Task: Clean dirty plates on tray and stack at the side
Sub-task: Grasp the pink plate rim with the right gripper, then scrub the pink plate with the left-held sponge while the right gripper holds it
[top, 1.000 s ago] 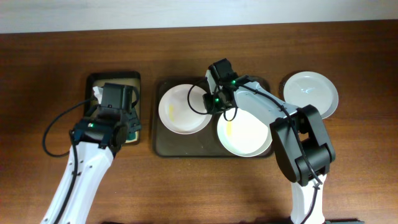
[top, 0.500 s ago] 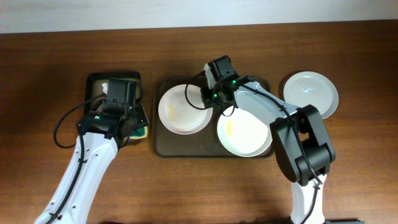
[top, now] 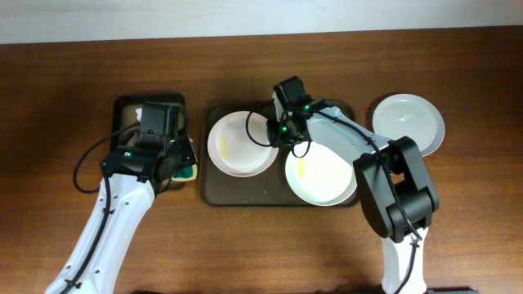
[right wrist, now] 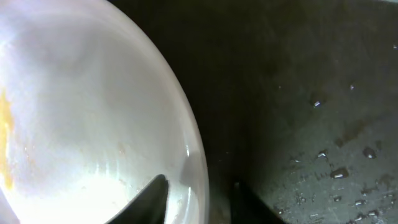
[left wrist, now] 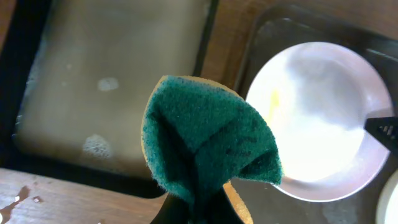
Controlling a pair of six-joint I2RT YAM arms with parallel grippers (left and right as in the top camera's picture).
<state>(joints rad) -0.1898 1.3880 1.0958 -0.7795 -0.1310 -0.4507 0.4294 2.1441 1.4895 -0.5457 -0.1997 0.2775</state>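
The tray [top: 214, 189] holds two dirty plates: a left plate [top: 241, 145] and a right plate [top: 323, 175], each with a yellow smear. A third white plate [top: 409, 122] lies on the table to the right of the tray. My right gripper [top: 278, 131] is low at the left plate's right rim. In the right wrist view its open jaws [right wrist: 199, 196] straddle that rim, one finger over the plate [right wrist: 81, 112], the other over the tray [right wrist: 298, 74]. My left gripper [top: 181, 166] hangs between the small tray and the big one, shut on a folded green sponge [left wrist: 208, 140].
A small black tray [top: 122, 106] with soapy water [left wrist: 112, 81] stands left of the big tray. Brown table wood lies in front of both trays. A pale wall edge runs along the back.
My left arm has carried the sponge rightwards off the small black tray toward the big tray. The right gripper has shifted only slightly at the plate's rim.
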